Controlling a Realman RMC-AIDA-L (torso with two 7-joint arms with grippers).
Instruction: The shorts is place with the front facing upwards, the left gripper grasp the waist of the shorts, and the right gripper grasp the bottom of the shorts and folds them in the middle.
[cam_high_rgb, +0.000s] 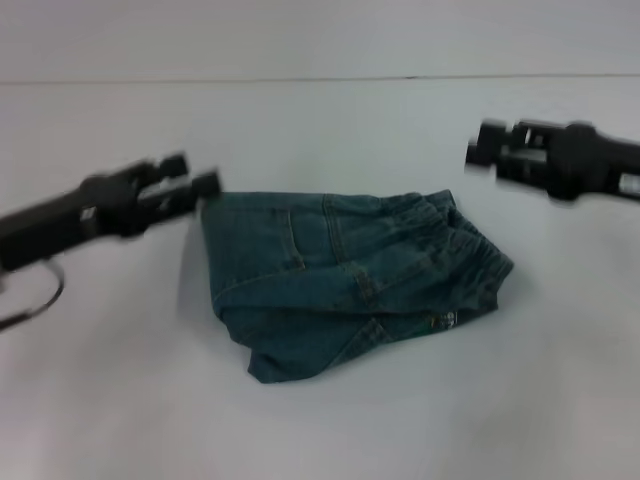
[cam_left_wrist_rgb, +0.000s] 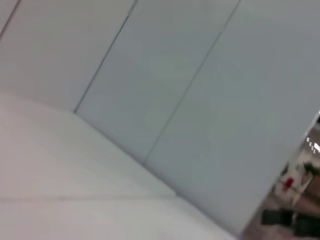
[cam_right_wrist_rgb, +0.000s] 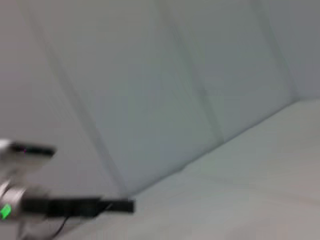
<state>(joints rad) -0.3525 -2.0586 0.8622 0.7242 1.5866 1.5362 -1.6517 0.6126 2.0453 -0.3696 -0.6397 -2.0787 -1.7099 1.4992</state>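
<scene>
Nearest to the head camera, we record the shorts (cam_high_rgb: 350, 280) lying on the white table (cam_high_rgb: 120, 400), folded over into a compact bundle, with one denim corner pointing toward the robot. The waist (cam_high_rgb: 470, 245), its gathered elastic band plainly ruffled, sits at the right end of the bundle, and a small pale print mark shows just below it on the front edge. The bottom hems cannot be picked out with certainty in the fold. Slightly farther back, on the left, the left gripper (cam_high_rgb: 198, 184) hangs just beside the upper left corner of the shorts; its two fingers are wide open and hold nothing (whether a fingertip touches the cloth we cannot tell). Farther still, on the right, the right gripper (cam_high_rgb: 482, 152) is raised above the table, well apart from the shorts, its fingers slightly parted and empty. Beyond both, a seam crosses the white table. Neither wrist view shows the shorts; both show mostly table and wall panels.
</scene>
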